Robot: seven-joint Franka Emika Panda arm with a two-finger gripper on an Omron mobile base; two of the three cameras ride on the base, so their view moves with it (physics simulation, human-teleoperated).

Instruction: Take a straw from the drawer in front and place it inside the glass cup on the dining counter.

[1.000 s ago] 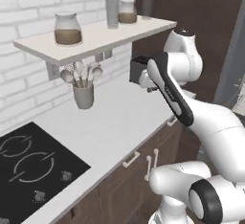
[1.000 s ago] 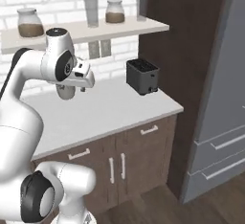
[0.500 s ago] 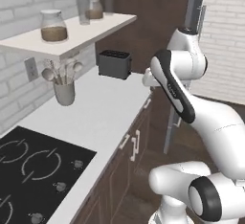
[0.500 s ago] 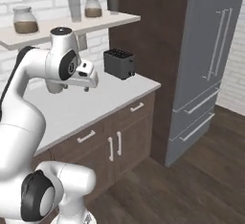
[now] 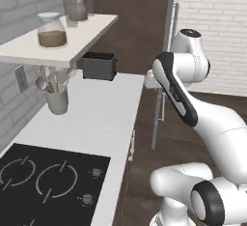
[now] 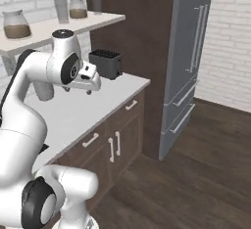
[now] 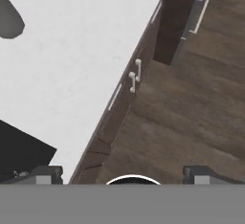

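My gripper point(image 7: 122, 175) hangs open above the edge of the white worktop point(image 7: 72, 60), its two dark fingertips point(image 7: 45, 174) far apart with nothing between them. From the right base it shows as the white hand point(image 6: 88, 85) over that worktop. Under the worktop run dark brown drawer fronts, all closed: one with a pale handle point(image 7: 115, 96) lies below the hand, another point(image 6: 131, 104) sits near the worktop's end. The straw, the glass cup and the dining counter are out of view.
A black toaster point(image 6: 105, 62) stands at the worktop's far end. A grey utensil pot point(image 5: 57, 100) and a black hob point(image 5: 48, 181) sit to the left, under a shelf with jars point(image 5: 53, 33). A tall grey fridge point(image 6: 191, 61) and dark wood floor point(image 6: 196, 174) lie to the right.
The whole picture has shifted, so the base has turned: the worktop slides left and the fridge and floor come into view. The arm keeps about the same pose.
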